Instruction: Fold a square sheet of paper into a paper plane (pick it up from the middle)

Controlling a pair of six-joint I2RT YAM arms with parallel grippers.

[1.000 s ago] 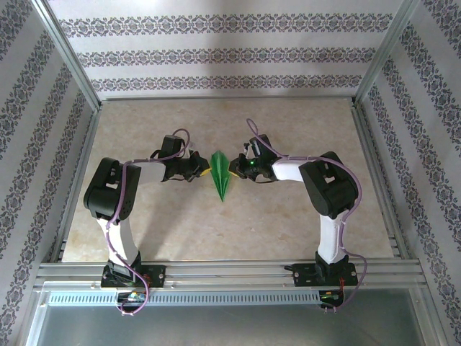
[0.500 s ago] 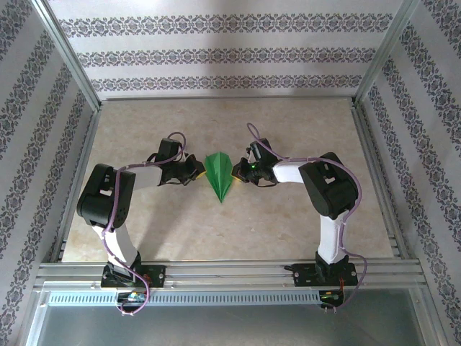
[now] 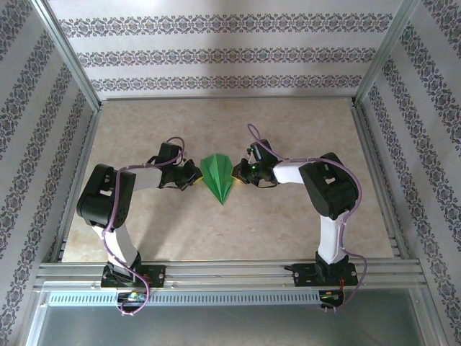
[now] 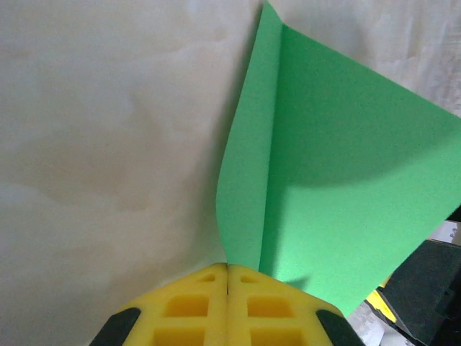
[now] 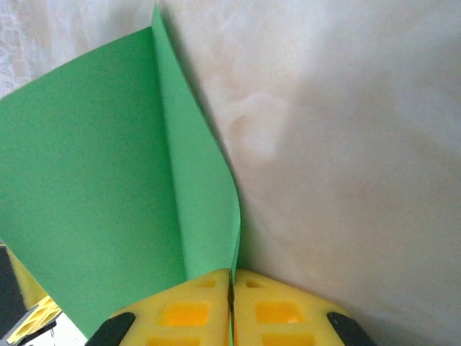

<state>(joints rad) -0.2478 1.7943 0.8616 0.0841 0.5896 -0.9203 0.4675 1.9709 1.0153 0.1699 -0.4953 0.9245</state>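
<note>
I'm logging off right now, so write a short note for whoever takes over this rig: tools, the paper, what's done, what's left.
Left tool: shut, pinching the left wing edge of the paper plane.
Right tool: shut, pinching the right wing edge.
Where: the paper plane is mid-table between the two tools, tip toward the near edge, wings spread.
Done: sheet folded into a pointed dart with a centre crease.
Left: probably flatten the wings, then let go and pull both arms back.
</note>
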